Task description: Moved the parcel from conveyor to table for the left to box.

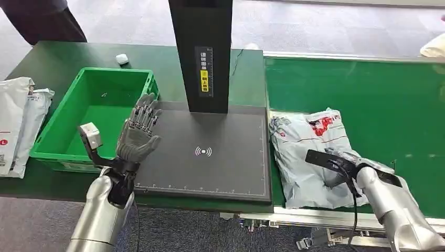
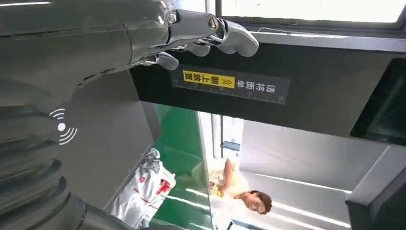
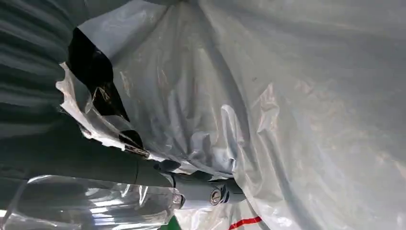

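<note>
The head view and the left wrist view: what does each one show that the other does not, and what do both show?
The head view alone has the green crate, the white packages beside it, and the right hand resting on the grey parcel. The left wrist view alone has a seated person beyond the conveyor. Both share the left hand, open above the black scanning pad, the black post with its yellow label, and the parcel.

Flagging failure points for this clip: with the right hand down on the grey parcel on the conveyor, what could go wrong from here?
1. The right hand is on loose, crinkled plastic of the parcel; the film may slip or tear when lifted.
2. Moving left, the sagging parcel could catch the raised edge of the scanner pad.
3. The left hand hovers open over the pad near the green bin; the hands may collide.
</note>
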Robot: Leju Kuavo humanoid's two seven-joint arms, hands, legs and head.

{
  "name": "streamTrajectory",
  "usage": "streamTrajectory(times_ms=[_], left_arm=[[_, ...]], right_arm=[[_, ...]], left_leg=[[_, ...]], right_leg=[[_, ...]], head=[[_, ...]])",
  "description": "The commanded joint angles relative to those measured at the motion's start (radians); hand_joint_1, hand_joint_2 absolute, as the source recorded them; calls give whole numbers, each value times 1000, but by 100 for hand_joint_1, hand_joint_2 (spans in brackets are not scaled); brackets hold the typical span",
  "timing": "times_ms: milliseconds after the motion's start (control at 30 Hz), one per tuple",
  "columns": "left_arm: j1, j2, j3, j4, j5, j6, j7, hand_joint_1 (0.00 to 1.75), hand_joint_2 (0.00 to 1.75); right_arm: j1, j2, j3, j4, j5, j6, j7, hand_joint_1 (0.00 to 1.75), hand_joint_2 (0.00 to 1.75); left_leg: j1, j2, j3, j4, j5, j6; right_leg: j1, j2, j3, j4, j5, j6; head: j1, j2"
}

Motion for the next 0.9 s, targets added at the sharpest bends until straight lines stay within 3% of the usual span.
streamTrajectory(times_ms=[33, 67, 100, 133, 167, 433, 533, 767, 833, 900], left_arm=[[-27, 18, 8, 21, -3, -5, 8, 0, 175], [-24, 18, 10, 17, -3, -1, 8, 0, 175], [-17, 19, 11, 14, -3, 1, 8, 0, 175], [-10, 21, 13, 3, -3, 3, 8, 0, 175], [-4, 22, 13, -2, -4, 3, 7, 0, 175], [2, 20, 15, -15, -4, 6, 8, 0, 175], [31, 18, 24, -54, -8, 10, 21, 0, 175], [35, 15, 25, -58, -11, 8, 25, 0, 175], [55, 22, 31, -83, -11, 10, 25, 0, 175], [106, 28, 49, -143, -10, 19, 26, 0, 175]], right_arm=[[8, -16, 107, 7, -20, 15, -10, 0, 175], [8, -15, 106, 4, -27, 12, -1, 0, 175], [4, -11, 107, 1, -32, 8, 6, 33, 175], [-3, -8, 112, 3, -32, 5, 15, 168, 175], [-14, -4, 115, 4, -35, 2, 24, 175, 175], [-37, 21, 131, 13, -31, -2, 41, 175, 175], [-62, 34, 158, 46, -16, -84, 73, 175, 175], [-53, 27, 156, 26, -22, -115, 73, 175, 175], [-55, 39, 135, -20, -36, -217, 31, 175, 175], [-52, 119, 19, -122, -73, -479, 18, 175, 175]], left_leg=[[0, 1, 3, -1, -1, -1], [0, 0, 3, -1, 0, 0], [0, 1, 4, -2, -1, -1], [0, 1, 3, -1, -1, 0], [0, 2, 5, -2, -1, -1], [0, 3, 4, -2, -1, -1], [0, 4, 4, -2, -1, 0], [0, 2, 3, -2, -1, 0], [0, 3, 4, -2, -1, 0], [0, 5, 4, -2, -1, -1]], right_leg=[[1, 1, 3, -2, -1, -1], [0, 0, 3, -1, 0, -1], [1, 0, 4, -2, -1, -1], [1, 1, 3, -2, 0, -1], [0, 1, 4, -2, 0, -2], [1, 2, 4, -2, 0, -1], [1, 3, 3, -2, 0, -1], [0, 1, 4, -2, 0, -1], [0, 2, 4, -2, 0, -1], [0, 4, 3, -1, 0, -1]], head=[[0, 0], [0, 0], [0, 0], [0, 0], [0, 0], [0, 0], [0, 0], [0, 0], [0, 0], [0, 0]])
